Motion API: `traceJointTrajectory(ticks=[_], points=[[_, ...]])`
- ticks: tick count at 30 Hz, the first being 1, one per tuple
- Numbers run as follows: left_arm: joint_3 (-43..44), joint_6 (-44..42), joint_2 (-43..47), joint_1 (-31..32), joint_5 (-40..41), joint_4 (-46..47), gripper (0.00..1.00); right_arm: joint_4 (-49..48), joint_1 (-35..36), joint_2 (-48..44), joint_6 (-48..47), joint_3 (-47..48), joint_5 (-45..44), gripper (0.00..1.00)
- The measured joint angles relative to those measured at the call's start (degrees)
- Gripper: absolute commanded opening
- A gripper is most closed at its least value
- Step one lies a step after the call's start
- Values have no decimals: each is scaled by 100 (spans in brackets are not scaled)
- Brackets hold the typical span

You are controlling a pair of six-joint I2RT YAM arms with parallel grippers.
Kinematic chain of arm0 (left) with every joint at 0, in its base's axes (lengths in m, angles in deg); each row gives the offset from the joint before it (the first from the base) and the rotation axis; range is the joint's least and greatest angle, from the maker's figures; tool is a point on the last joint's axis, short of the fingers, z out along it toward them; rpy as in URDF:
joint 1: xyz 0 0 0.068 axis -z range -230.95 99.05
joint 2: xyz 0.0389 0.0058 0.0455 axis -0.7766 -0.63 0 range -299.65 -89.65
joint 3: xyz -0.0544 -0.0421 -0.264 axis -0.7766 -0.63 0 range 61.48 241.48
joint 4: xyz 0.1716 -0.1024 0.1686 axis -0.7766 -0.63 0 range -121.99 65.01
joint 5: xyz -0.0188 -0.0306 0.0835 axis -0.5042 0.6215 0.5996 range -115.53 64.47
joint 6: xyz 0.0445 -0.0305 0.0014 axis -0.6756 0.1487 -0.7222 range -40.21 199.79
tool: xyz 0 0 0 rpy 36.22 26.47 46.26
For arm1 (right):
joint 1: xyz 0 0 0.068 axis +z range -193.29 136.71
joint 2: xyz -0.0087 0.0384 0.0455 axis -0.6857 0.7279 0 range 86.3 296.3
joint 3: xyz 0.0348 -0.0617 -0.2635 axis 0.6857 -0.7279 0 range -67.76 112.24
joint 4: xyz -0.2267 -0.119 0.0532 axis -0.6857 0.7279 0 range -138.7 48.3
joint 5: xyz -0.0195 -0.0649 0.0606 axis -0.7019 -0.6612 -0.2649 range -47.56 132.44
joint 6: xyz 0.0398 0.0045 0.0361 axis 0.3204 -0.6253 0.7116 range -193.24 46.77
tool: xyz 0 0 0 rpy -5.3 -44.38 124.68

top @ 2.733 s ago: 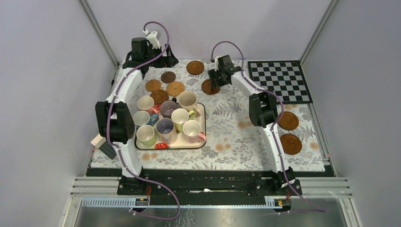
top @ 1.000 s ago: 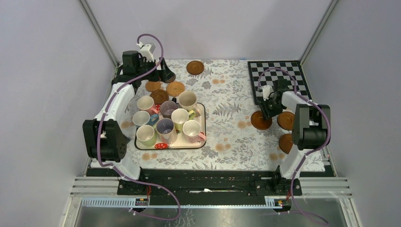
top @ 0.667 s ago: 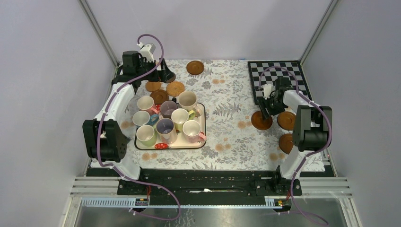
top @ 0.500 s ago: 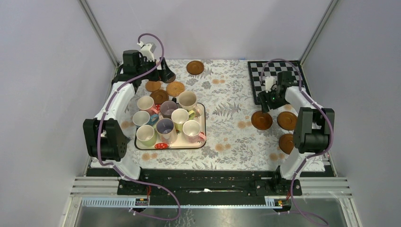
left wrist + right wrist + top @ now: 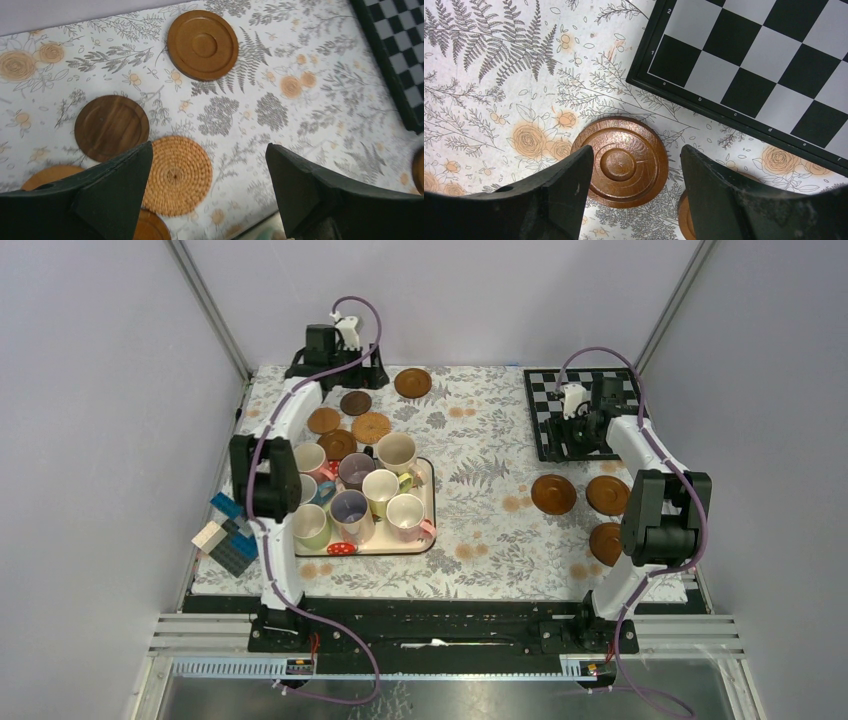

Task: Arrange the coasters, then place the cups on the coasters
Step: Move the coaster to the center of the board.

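Five coasters lie at the back left: a woven one (image 5: 371, 427) (image 5: 175, 175), a dark one (image 5: 355, 402) (image 5: 111, 128), a ringed one (image 5: 412, 382) (image 5: 202, 38) and two tan ones (image 5: 323, 420) (image 5: 337, 444). Three more coasters (image 5: 553, 494) (image 5: 607, 494) (image 5: 606, 543) lie at the right. Several cups (image 5: 381, 487) stand packed on the tray (image 5: 360, 548). My left gripper (image 5: 338, 373) (image 5: 209, 147) hangs open and empty above the back-left coasters. My right gripper (image 5: 572, 438) (image 5: 636, 150) is open and empty, low over a brown coaster (image 5: 621, 161).
The checkerboard mat (image 5: 590, 410) (image 5: 764, 65) lies at the back right, under the right wrist. Small toy blocks (image 5: 225, 535) sit at the cloth's left edge beside the left arm. Purple walls and frame posts close in the back and sides.
My right gripper opened, left a brown coaster beside the other two on the right and drew back toward the checkerboard. My left arm moved only a little at the back left.
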Motion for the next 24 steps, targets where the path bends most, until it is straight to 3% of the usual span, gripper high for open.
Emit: traceJointTrajectory(ticks=[9,20,24], points=[[1810,144,-1744,503,962,-146,99,-9,0,-2,85,-101,116,72],[1991,385,-2494,807,2199,354,97,-461,315,55,608,-20,52,74],[2061,382,-2577,802,2293,350,96,-765,1021,820,1156,1104,-197,79]])
